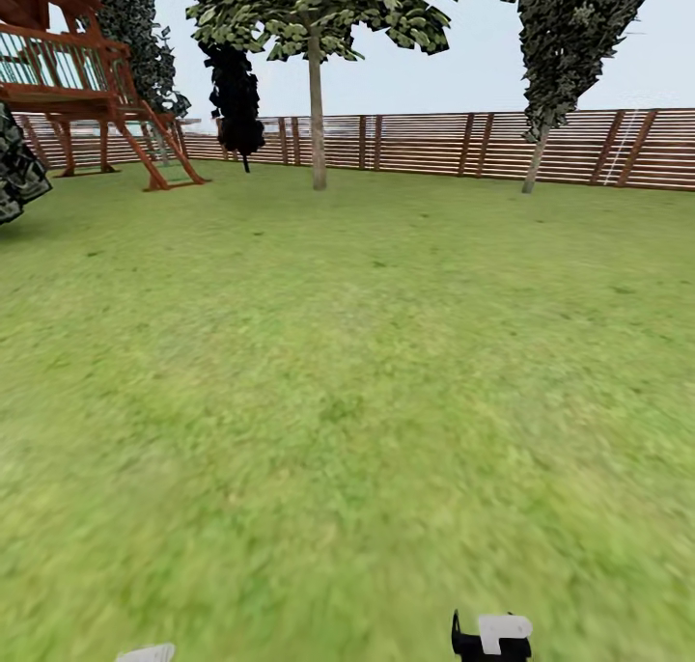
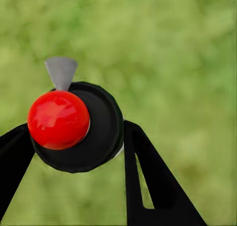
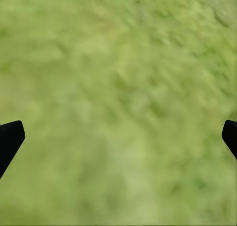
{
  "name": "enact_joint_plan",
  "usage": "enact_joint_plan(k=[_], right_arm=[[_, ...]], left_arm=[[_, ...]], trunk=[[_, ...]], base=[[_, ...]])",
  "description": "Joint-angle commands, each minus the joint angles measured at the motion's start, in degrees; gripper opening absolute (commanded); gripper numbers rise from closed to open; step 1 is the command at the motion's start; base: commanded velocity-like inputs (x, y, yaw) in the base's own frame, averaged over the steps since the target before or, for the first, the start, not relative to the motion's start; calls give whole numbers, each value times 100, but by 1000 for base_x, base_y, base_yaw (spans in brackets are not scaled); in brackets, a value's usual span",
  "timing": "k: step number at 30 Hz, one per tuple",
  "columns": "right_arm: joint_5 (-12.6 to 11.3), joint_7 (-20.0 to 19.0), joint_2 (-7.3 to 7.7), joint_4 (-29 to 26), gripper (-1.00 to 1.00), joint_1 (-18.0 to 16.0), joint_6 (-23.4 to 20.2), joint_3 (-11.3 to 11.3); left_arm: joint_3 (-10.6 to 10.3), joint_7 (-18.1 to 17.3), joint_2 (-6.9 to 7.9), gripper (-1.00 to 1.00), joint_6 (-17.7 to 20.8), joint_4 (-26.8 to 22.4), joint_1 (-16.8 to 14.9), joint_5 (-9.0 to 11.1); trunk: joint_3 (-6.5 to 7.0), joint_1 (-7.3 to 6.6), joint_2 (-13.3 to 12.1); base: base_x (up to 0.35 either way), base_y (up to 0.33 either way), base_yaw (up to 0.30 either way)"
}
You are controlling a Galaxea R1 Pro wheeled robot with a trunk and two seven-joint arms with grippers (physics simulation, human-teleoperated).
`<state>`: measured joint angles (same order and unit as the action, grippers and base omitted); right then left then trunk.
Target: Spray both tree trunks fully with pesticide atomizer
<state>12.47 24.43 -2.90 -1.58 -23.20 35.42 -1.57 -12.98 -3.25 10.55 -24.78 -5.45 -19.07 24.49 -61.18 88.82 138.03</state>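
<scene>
The atomizer (image 2: 79, 124) is seen end-on, so its body is hidden behind the red cap and black collar. The left pincer (image 2: 74, 186) is cut off at the frame's lower edge. Of the right pincer (image 3: 118, 139), only two dark fingertips (image 3: 10, 139) are shown at the edges. The lawn (image 3: 118, 87) is blurred throughout (no blades can be made out). The play structure (image 1: 77, 83) is cropped by the edge.
</scene>
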Motion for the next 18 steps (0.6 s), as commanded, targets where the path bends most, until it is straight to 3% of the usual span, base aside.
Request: enact_joint_plan(k=[1,18], right_arm=[[0,0,1,0,100,0,0,-1],[-1,0,1,0,100,0,0,-1]], left_arm=[[3,0,3,-100,0,0,0,0],[6,0,9,-100,0,0,0,3]], trunk=[[0,0,0],[0,0,0]], base=[[339,0,0],[339,0,0]])
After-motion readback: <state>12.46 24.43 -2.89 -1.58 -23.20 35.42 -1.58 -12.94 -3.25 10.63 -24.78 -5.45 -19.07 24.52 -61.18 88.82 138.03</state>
